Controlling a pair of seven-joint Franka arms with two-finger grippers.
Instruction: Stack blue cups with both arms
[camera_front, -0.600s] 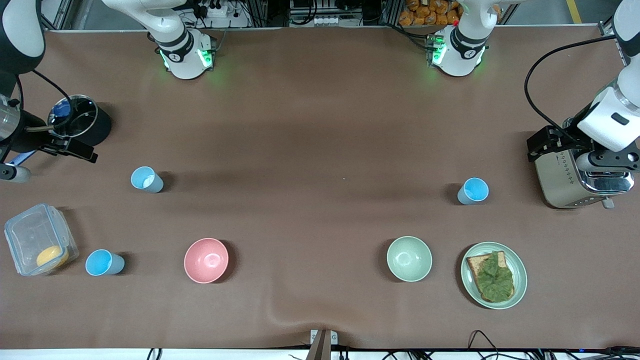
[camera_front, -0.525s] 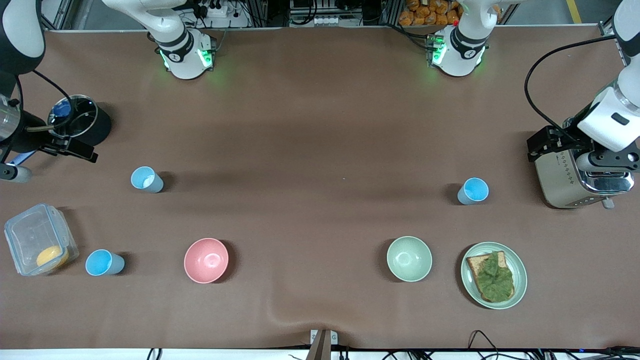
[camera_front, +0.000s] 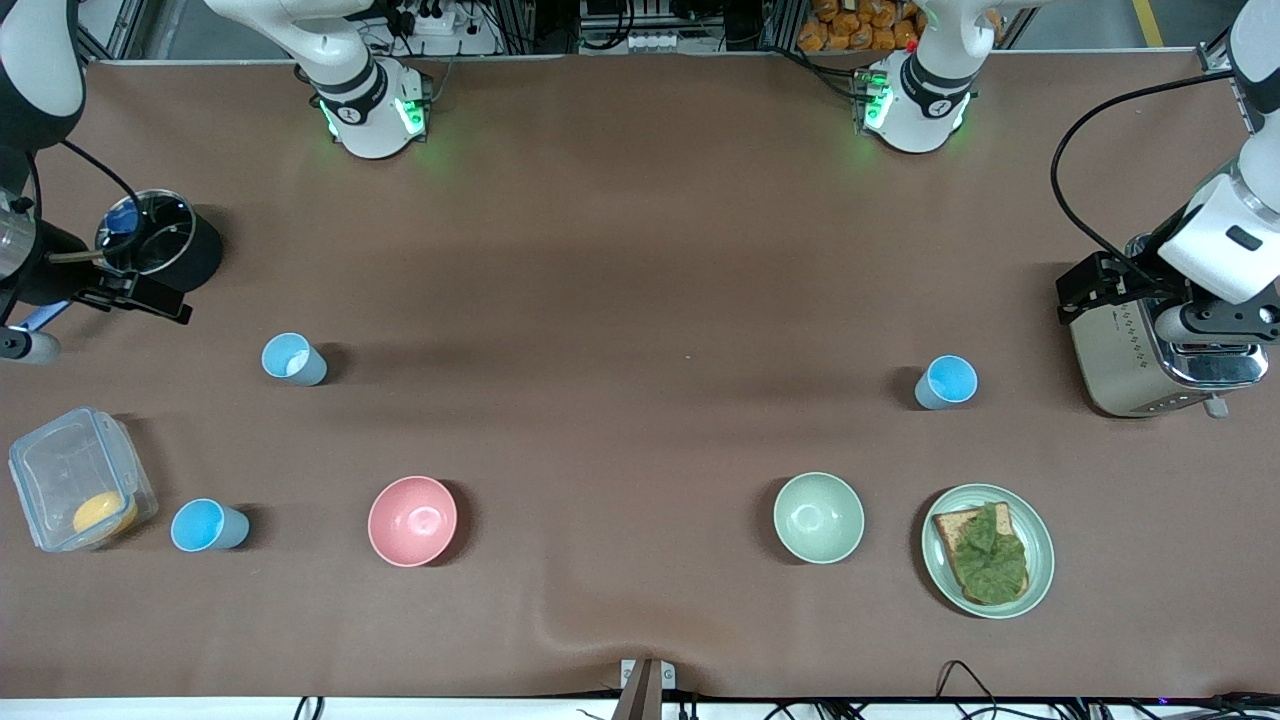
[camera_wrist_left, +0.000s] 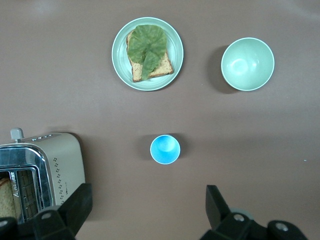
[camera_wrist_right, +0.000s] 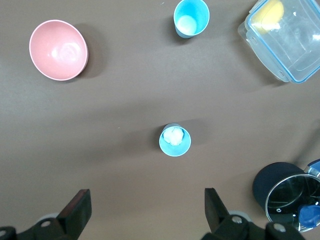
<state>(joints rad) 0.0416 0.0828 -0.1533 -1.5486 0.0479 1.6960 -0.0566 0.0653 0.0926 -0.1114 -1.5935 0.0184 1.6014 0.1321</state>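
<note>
Three blue cups stand upright on the brown table, none stacked. One cup (camera_front: 946, 382) sits toward the left arm's end, near the toaster (camera_front: 1140, 345) and farther from the front camera than the plate (camera_front: 988, 551) of bread and lettuce and the green bowl (camera_front: 818, 517). At the right arm's end, a second cup (camera_front: 293, 359) stands alone with something pale inside it, and a third cup (camera_front: 207, 526) stands nearer the front camera, just beside the clear box (camera_front: 80, 490) that holds a yellow thing, with the pink bowl (camera_front: 412, 520) a little way off toward the table's middle. A black pot (camera_front: 160, 245) with a glass lid sits farther back at that same end. The left gripper (camera_front: 1165, 300) hangs up in the air over the toaster; in its wrist view its two black fingers (camera_wrist_left: 75, 207) stand wide apart with nothing between them, looking down on the first cup (camera_wrist_left: 165, 149), the plate (camera_wrist_left: 147, 53) and the green bowl (camera_wrist_left: 247, 64). The right gripper (camera_front: 120, 290) hangs over the table beside the pot, its fingers (camera_wrist_right: 77, 212) likewise spread and empty, with the second cup (camera_wrist_right: 175, 140) below it, and the third cup (camera_wrist_right: 191, 17), pink bowl (camera_wrist_right: 58, 49), box (camera_wrist_right: 287, 37) and pot (camera_wrist_right: 282, 195) also in its wrist view.
</note>
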